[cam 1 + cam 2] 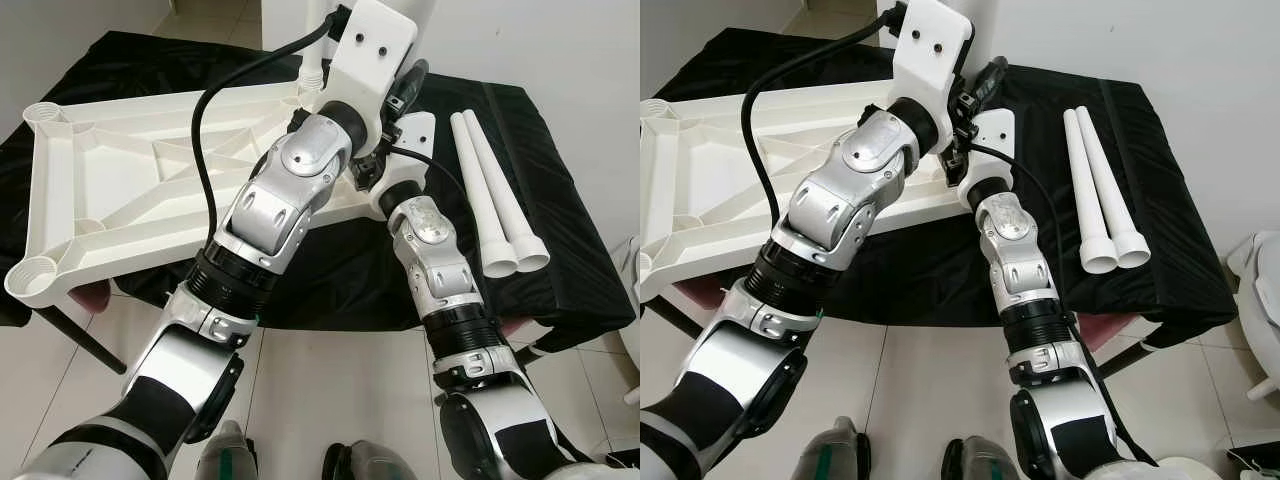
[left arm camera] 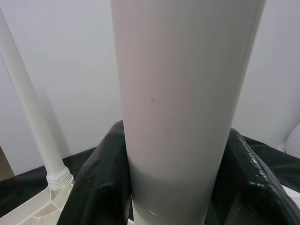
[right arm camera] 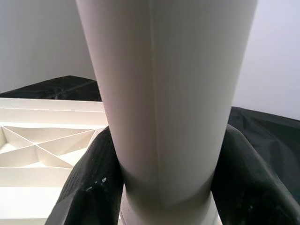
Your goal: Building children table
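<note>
The white plastic table leg stands upright at the near right corner of the upturned white tabletop, and both the left claw and the right claw pinch it, the right one low, near its foot, the left one higher up. It looks light, stiff and smooth, so I judge a hold low down by the socket steadies it best for pressing or turning it home. I count four legs: this one, one already upright in a far corner socket, and two spare legs lying side by side on the black-draped desk, beside the one tabletop.
</note>
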Robot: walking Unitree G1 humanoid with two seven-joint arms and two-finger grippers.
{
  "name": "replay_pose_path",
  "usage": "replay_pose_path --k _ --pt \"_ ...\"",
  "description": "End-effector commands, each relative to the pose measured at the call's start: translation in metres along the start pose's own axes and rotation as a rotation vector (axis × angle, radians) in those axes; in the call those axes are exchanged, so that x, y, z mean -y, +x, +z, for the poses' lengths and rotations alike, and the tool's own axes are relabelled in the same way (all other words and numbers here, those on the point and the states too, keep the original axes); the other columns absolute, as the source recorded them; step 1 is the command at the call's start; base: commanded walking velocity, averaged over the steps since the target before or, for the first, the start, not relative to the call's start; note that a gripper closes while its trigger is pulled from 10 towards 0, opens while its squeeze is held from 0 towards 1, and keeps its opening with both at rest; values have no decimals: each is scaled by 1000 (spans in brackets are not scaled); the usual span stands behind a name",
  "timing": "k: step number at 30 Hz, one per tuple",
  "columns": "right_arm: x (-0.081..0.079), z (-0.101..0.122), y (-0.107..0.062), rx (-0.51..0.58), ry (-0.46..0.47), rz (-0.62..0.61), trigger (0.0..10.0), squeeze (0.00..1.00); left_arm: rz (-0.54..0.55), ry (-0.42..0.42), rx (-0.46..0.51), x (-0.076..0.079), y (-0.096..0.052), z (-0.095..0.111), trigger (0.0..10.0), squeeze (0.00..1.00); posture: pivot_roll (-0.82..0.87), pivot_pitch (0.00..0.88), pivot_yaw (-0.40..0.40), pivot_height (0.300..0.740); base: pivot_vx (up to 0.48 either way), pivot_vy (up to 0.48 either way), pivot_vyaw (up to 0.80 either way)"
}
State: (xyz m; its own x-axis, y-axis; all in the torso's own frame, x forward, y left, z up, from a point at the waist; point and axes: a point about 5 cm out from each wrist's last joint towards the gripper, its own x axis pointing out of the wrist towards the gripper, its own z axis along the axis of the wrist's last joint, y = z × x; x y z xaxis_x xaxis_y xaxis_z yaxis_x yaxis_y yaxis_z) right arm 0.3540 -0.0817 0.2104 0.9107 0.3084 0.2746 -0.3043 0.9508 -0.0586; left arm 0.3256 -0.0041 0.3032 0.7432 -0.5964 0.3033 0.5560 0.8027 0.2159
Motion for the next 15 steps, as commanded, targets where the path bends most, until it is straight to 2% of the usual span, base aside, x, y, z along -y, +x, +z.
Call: replay_pose_path --k 1,9,10,11,12,15 --pt "-5 7 3 32 -12 15 10000 0 -11 -2 -23 5 0 -6 10000 0 41 0 -56 740 0 0 0" --pt "-5 6 4 28 -30 11 10000 0 -10 -8 -22 5 0 -6 10000 0 42 0 -54 740 0 0 0" --pt "-5 6 3 27 -33 14 10000 0 -10 -9 -22 5 0 -6 10000 275 42 0 -54 740 0 0 0" --pt "-5 6 3 27 -33 14 10000 0 -10 -9 -22 5 0 -6 10000 275 42 0 -54 740 0 0 0" --pt "-5 5 3 25 -36 14 10000 0 -15 -22 -15 5 -1 -5 10000 1000 41 0 -55 740 0 0 0" --pt "-5 4 3 17 -36 10 10000 0 -27 -46 -4 5 -2 -4 10000 1000 44 0 -56 740 0 0 0"
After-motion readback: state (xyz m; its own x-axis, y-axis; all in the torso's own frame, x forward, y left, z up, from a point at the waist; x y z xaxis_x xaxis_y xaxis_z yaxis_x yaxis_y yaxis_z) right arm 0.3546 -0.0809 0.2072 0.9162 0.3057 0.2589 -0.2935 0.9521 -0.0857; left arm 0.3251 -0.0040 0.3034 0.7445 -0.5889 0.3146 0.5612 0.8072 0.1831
